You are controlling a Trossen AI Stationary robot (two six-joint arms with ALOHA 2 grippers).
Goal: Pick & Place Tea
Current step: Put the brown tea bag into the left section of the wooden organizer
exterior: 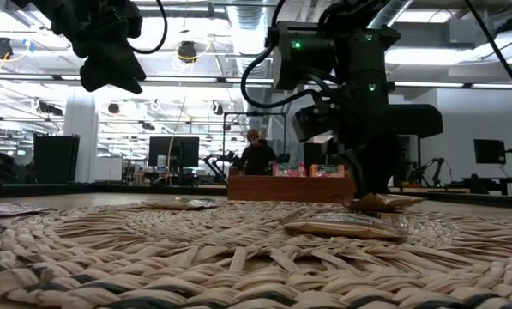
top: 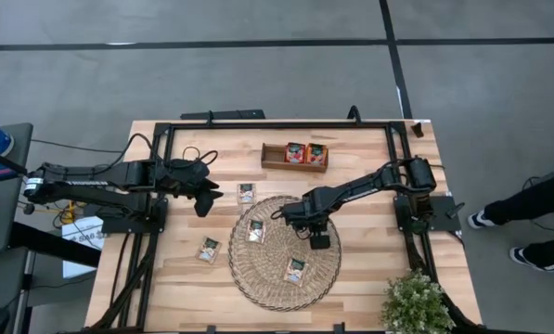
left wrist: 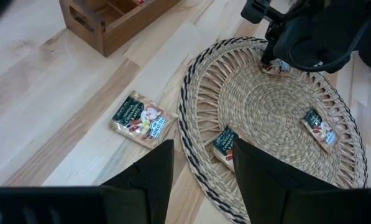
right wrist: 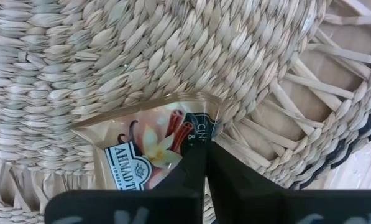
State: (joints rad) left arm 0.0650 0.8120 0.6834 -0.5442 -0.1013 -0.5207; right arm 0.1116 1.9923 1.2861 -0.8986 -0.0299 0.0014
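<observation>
Left gripper (top: 205,196) idle above the surface (top: 369,288), 9 o'clock of the woven mat (top: 258,278), fingers part open, empty. Right gripper (top: 293,215) down on the mat's 1 o'clock rim, fingers pinched on a cream tea sachet (right wrist: 149,146). Two red-orange sachets (top: 305,153) sit in the wooden tray (top: 275,158) at 12 o'clock.

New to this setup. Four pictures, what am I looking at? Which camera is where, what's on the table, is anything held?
Two robot arms at a wooden table. One camera looks down from above, one sits at table height, one rides on each wrist. On the table: a round woven mat, a wooden tray holding two red-orange tea sachets, and pale sachets on and beside the mat. The right tool is down on the mat, shut on a cream sachet, pinching its edge. The left tool is open, holding nothing, near the mat's left edge.
</observation>
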